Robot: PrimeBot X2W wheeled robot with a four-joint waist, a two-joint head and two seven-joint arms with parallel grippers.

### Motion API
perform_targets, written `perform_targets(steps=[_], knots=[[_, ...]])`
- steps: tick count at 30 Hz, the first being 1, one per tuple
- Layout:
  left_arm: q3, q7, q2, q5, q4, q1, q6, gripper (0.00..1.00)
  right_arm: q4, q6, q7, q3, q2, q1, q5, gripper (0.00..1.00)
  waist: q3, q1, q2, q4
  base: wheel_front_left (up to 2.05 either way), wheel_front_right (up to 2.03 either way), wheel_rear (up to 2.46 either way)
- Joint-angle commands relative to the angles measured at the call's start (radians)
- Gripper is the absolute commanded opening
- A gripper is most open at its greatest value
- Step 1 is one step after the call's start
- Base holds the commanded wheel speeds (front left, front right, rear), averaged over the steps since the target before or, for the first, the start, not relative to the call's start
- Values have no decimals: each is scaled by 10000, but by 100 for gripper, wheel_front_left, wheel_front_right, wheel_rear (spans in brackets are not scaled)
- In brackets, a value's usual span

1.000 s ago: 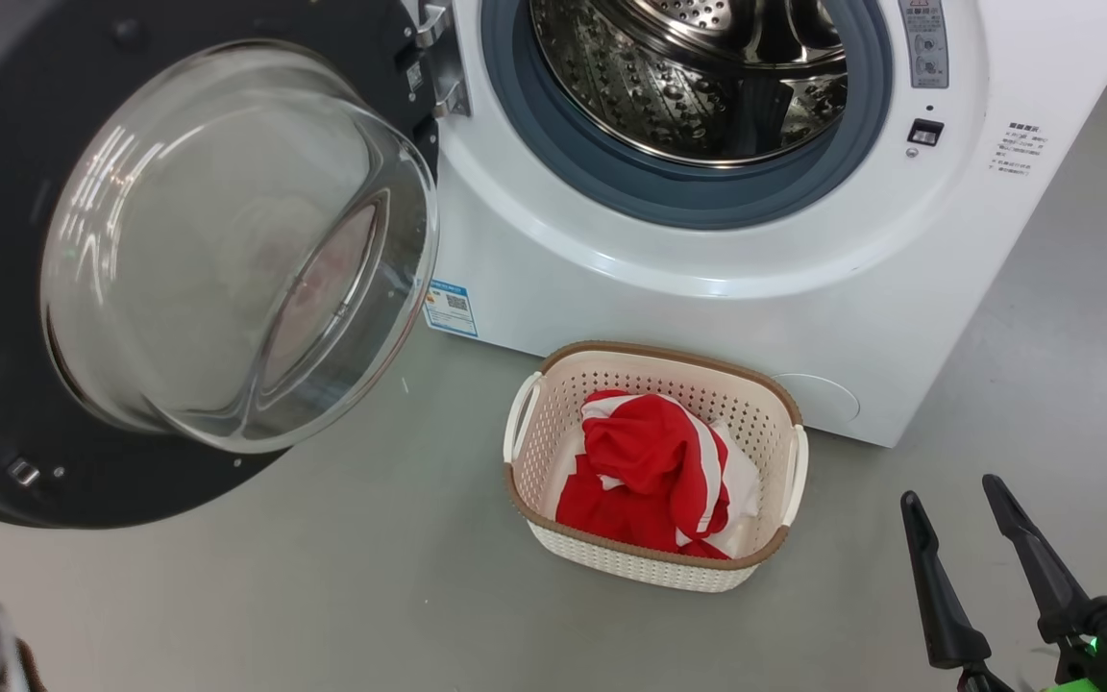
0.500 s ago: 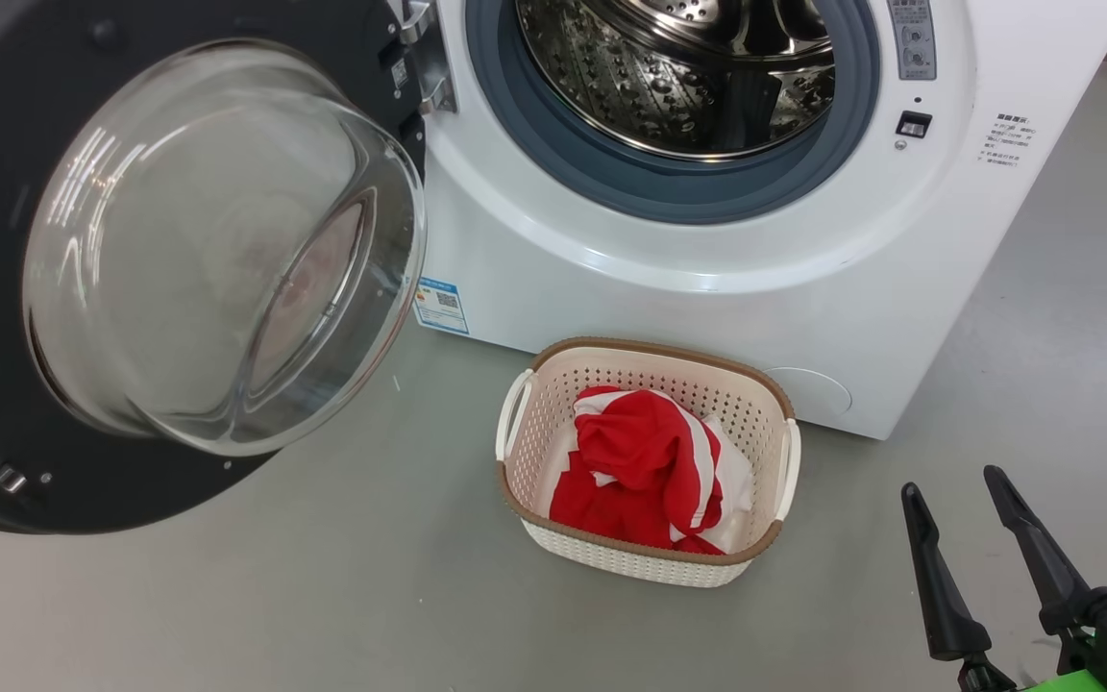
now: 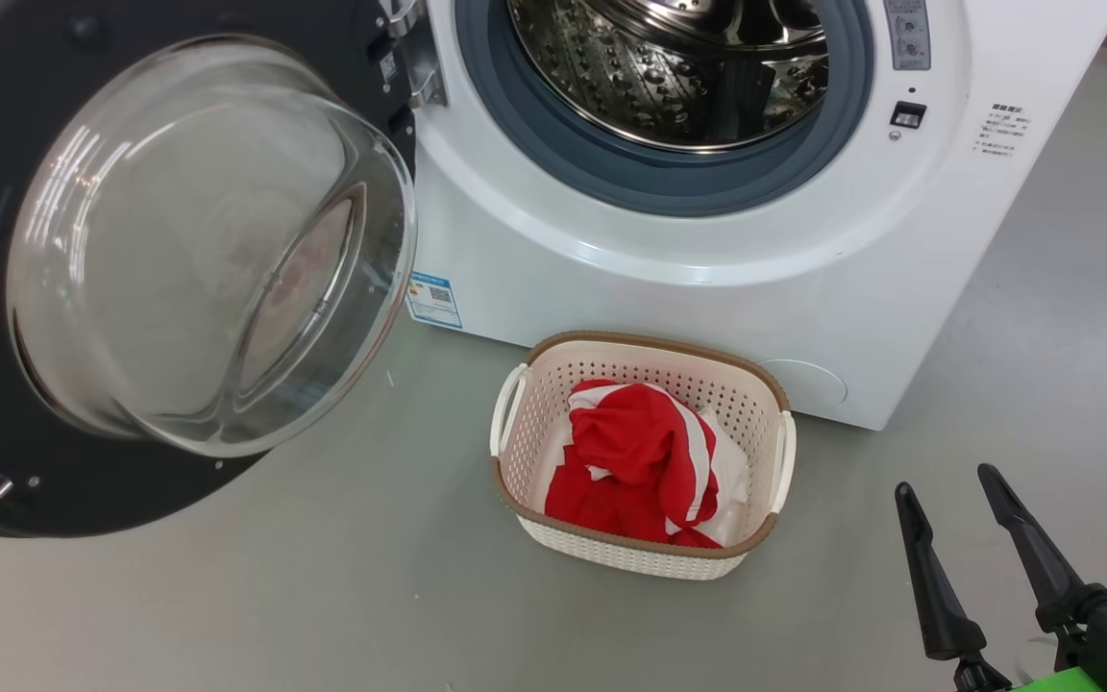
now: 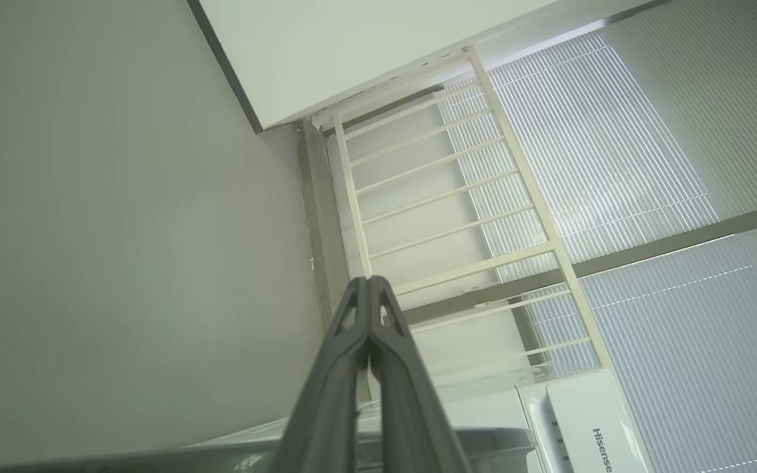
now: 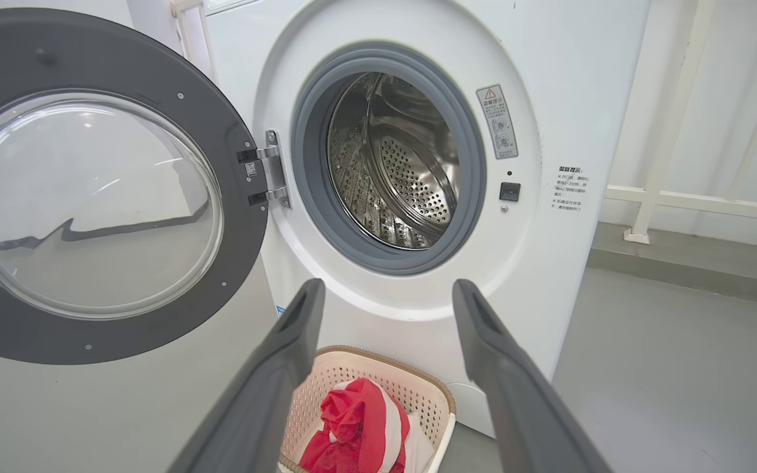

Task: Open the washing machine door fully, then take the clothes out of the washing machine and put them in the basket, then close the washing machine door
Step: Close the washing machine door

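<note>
Now the washing machine door (image 3: 198, 250) stands swung wide at the left of the head view, black rim all round and the clear glass bowl bulging out towards the camera. Right beside it is the washing machine (image 3: 707, 288), mouth uncovered. You can see the grey rubber ring (image 3: 553, 144), and behind it the drum (image 3: 669, 67), bare perforated steel wherever it shows. A small blue sticker (image 3: 433, 300) sits low on the white front, just beside the door's glass.

Down on the grey floor (image 3: 323, 596) the basket (image 3: 654, 344) sits just in front of the machine, below the mouth. And the clothes (image 3: 640, 461) are in it: a red heap with white stripes, bunched up inside the walls.

Over at the lower right, the right gripper (image 3: 944, 481) hangs to the right of the basket and apart from it, fingers spread wide with nothing between them. From the right wrist view those two fingers frame the basket and the machine's front.

The left gripper (image 4: 368, 281) is another story. Its fingers are pressed together tip to tip, gripping nothing, and point up past a pale railing (image 4: 451, 197) and window blinds (image 4: 615, 164).
</note>
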Motion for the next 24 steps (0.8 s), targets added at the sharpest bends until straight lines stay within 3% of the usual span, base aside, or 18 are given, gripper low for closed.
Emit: perform_targets(steps=[1,11,24], knots=[[42,202,757,-58,143,-425,-7,0,-294,62,23,251,-165,-507,-83,100,27,0,-1,-55,0,0,0],[-437,1153,1232,-48,1938,-1228,-123,0,-426,62,171,305,-165,-526,-163,100,101,0,-1,-282,0,0,0],[-1007,2139,1445,103,2787,-1250,-715,0,-419,62,155,307,-165,-448,-89,100,87,0,-1,-452,0,0,0]])
